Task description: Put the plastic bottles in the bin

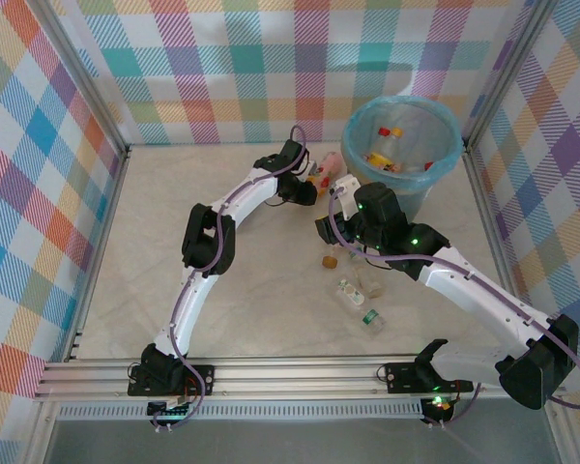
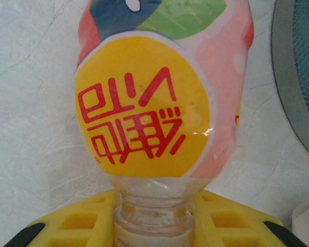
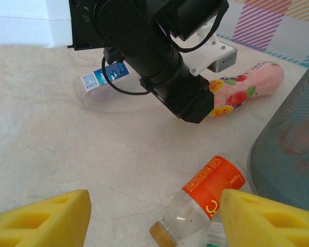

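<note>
Left wrist view: left claw (image 2: 153,222) clamps the pink-labelled clear plastic bottle (image 2: 154,92) at its neck; right claw (image 3: 154,218) gapes empty.

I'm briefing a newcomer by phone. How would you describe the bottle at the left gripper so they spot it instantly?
Find the blue-lined bin at the far right; just left of it the left gripper clasps a bottle's neck. That pink bottle is wrapped in fruit pictures with a yellow badge, unlike the clear bottles nearby.
</note>
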Robot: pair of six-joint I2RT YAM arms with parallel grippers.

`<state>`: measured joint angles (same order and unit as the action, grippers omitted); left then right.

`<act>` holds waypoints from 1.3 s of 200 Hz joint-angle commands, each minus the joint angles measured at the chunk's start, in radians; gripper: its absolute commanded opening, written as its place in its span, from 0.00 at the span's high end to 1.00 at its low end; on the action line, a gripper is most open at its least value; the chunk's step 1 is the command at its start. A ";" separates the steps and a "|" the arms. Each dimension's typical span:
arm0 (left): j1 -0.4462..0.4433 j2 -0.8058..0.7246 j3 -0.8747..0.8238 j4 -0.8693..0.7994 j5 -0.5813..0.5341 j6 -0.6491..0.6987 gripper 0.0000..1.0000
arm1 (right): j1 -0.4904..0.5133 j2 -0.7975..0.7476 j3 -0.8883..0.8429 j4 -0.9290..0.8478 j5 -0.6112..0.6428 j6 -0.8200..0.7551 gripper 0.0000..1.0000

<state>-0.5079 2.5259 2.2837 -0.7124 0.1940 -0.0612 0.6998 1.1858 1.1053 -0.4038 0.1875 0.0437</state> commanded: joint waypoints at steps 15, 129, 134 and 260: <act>0.009 -0.183 -0.102 0.024 -0.009 0.006 0.97 | -0.005 0.003 0.074 0.013 0.013 -0.013 0.33; 0.013 -1.006 -0.805 0.423 -0.025 -0.011 1.00 | -0.049 0.011 0.368 0.016 -0.155 0.014 0.20; 0.011 -1.043 -0.838 0.464 0.003 -0.007 1.00 | -0.055 0.011 0.380 0.021 -0.177 0.023 0.19; -0.068 -1.442 -1.178 0.696 0.338 0.075 1.00 | -0.207 0.138 0.584 0.101 -0.625 0.323 0.00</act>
<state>-0.5591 1.1271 1.1343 -0.0933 0.4641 -0.0265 0.5030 1.3075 1.6566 -0.3302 -0.3885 0.3077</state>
